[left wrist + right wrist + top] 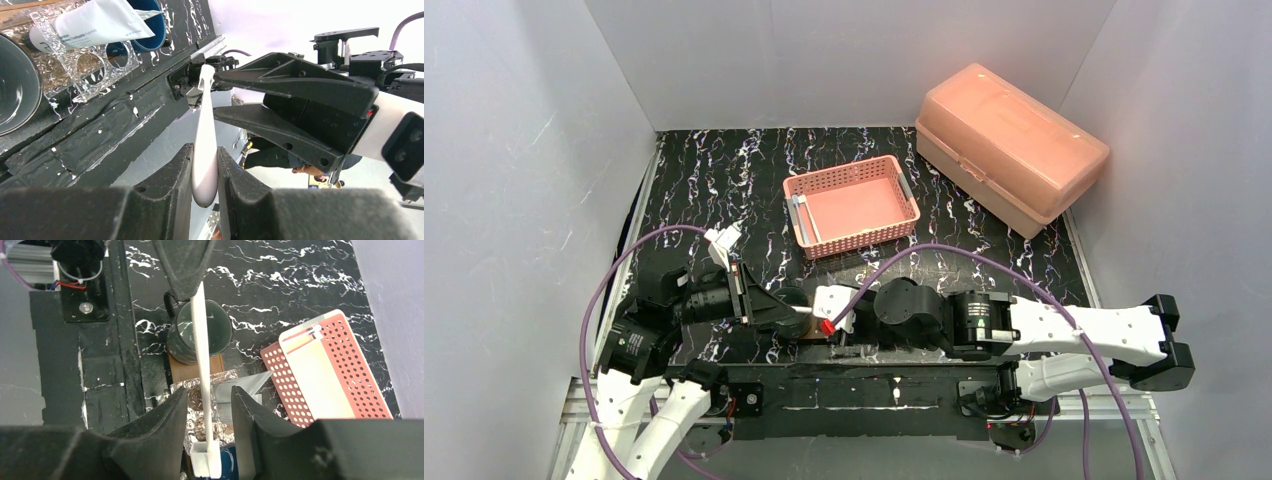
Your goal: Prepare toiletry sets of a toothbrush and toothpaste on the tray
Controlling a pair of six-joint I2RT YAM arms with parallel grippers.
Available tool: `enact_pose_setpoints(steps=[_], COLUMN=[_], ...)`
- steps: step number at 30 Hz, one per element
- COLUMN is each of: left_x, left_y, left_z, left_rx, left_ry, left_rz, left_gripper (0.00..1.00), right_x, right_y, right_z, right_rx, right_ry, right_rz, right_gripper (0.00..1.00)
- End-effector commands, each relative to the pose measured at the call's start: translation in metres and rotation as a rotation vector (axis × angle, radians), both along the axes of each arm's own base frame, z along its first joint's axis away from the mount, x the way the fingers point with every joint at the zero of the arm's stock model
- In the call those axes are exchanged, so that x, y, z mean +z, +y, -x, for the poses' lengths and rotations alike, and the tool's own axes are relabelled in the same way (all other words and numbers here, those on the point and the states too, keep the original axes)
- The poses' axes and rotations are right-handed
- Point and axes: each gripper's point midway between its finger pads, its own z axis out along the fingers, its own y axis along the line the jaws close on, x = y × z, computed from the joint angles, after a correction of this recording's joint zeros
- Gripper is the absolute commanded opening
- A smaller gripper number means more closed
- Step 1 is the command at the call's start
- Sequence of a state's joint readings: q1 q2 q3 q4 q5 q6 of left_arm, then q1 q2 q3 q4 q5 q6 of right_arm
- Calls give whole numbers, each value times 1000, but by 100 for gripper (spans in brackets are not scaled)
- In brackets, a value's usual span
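Right at the near edge of the table, low in the overhead view, the two arms meet nose to nose. The left gripper (205,152) has its jaws pressed together on the rounded handle end of a toothbrush (205,125), pinching it flat between the pads. The right gripper (207,395) faces it with jaws spread on either side of the shaft near the capped head; I see a gap on both sides, so only the left one holds it.

The toothbrush hangs in the air above the cups, not yet in any of them. It looks light, stiff and smooth, so it could swivel in a pinch; a hold on the flat of the handle, well in from the tip, should keep it steady.

Below sits the tray (216,364) with the grey-green cup (220,332), a clear faceted glass (95,70) holding a toothpaste tube (95,22), and the blue mug (150,30).

Farther up, mid-frame, is the pink mesh basket (864,240), and at upper right the salmon lidded box (1009,140).
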State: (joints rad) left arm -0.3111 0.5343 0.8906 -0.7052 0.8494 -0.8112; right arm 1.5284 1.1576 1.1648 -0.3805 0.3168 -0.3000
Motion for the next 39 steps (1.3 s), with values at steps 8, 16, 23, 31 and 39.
enact_pose_setpoints(steps=[8, 16, 23, 31, 39], left_x=[-5, 0, 5, 23, 41], left_y=[2, 2, -1, -5, -6], left_z=[-19, -25, -32, -42, -48], left_rx=[53, 78, 107, 146, 183], left_ry=[-59, -92, -105, -133, -168], left_rz=[-35, -23, 27, 121, 215], left_gripper=[0, 0, 0, 0, 0], right_x=[51, 63, 68, 76, 82], right_y=[-13, -32, -60, -87, -99], right_z=[-37, -98, -134, -145, -135], right_rx=[-200, -338, -420, -375, -252], right_ry=[68, 269, 446, 719, 840], right_rz=[-248, -412, -590, -859, -1019], right_gripper=[50, 52, 57, 60, 61])
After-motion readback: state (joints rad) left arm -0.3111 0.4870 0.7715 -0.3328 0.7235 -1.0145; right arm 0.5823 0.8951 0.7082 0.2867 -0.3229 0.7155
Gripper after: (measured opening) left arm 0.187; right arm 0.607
